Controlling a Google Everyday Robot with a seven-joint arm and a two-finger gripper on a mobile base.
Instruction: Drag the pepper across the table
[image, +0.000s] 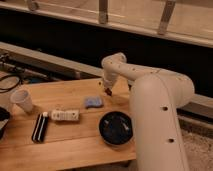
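The pepper (108, 92) is a tiny reddish speck in my gripper above the light wooden table (75, 145), near its far right edge. My gripper (107, 89) hangs from the white arm with the pepper, clear of the tabletop. The gripper's tip holds the pepper. The pale blue sponge (93, 102) lies a little to the left and nearer than the pepper, apart from the gripper.
A dark round bowl (116, 128) sits at the front right. A white bottle (65, 115) lies beside a black flat item (40, 127). A white cup (22, 100) stands at the left. The robot's white body (160, 125) fills the right side.
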